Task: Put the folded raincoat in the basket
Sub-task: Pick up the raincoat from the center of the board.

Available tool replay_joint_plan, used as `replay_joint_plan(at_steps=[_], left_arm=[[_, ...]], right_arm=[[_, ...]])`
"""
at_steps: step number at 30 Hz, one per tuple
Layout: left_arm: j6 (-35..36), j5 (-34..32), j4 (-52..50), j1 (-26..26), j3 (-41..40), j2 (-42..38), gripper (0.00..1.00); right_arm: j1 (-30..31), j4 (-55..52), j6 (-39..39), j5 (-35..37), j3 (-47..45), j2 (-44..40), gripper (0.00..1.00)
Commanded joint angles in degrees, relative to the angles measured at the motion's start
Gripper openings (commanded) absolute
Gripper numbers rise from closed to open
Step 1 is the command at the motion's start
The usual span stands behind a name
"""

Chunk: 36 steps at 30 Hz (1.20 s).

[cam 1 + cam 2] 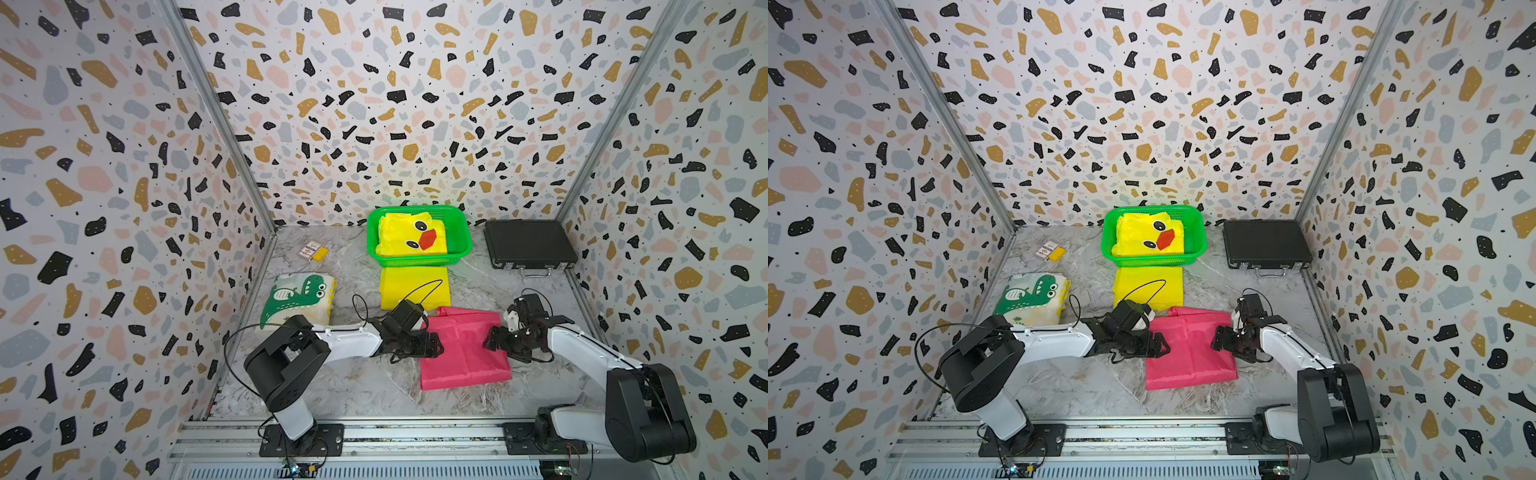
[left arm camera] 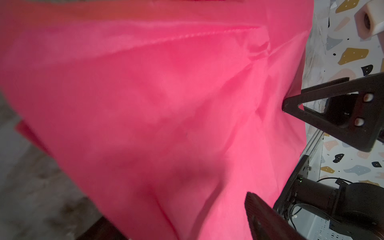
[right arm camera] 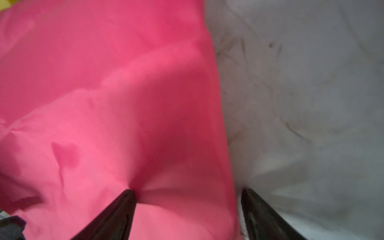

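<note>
A: Item: folded pink raincoat (image 1: 461, 349). Where is it?
B: Flat on the worktop (image 1: 374, 382), well short of the basket (image 1: 419, 261). Left tool (image 1: 434, 345) and right tool (image 1: 490, 338), both released, flank opposite edges, probably for an even two-sided lift

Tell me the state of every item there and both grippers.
basket: holds duck raincoat
duck raincoat: folded, inside
pink raincoat: folded, lying flat
plain yellow raincoat: folded, outside basket
dinosaur raincoat: folded, outside basket
briefcase: closed
left gripper: open, at pink raincoat's edge
right gripper: open, astride opposite edge
</note>
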<state>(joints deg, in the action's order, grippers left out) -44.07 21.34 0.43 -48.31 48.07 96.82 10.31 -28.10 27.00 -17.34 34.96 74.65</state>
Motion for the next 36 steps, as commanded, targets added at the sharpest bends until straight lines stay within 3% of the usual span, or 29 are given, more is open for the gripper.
replay_joint_plan(at_steps=[1,7,10,13,16,18,21,36], left_arm=[[1.2,-1.5,-1.7,-0.5,0.0,1.7,0.83],[1.3,-1.1,-1.7,-0.5,0.1,1.3,0.58],[1.3,-1.2,-1.8,-0.6,0.2,0.7,0.49],[1.5,-1.3,-2.1,-0.7,0.5,0.3,0.37],[1.8,-1.1,-2.1,-0.9,0.6,-0.4,0.1],[1.7,-1.3,-2.5,-1.0,0.9,-0.9,0.0],[2.0,-1.8,-3.8,-1.3,1.7,-1.6,0.0],[3.0,-6.3,-13.0,-1.8,2.4,-10.9,0.0]], right_arm=[[1.6,-0.7,1.5,0.2,-2.4,2.7,0.83],[3.6,-0.9,2.8,1.0,-2.6,2.1,0.72],[4.6,-0.7,3.3,1.2,-3.1,1.6,0.61],[5.5,-0.6,3.7,1.0,-3.5,0.7,0.46],[6.7,-0.9,3.8,1.1,-3.4,-0.7,0.27],[7.5,-1.3,3.9,1.1,-3.3,-2.1,0.15],[8.4,-2.2,4.2,1.4,-3.0,-3.8,0.0],[9.7,-9.6,3.8,0.9,-0.6,-13.2,0.0]])
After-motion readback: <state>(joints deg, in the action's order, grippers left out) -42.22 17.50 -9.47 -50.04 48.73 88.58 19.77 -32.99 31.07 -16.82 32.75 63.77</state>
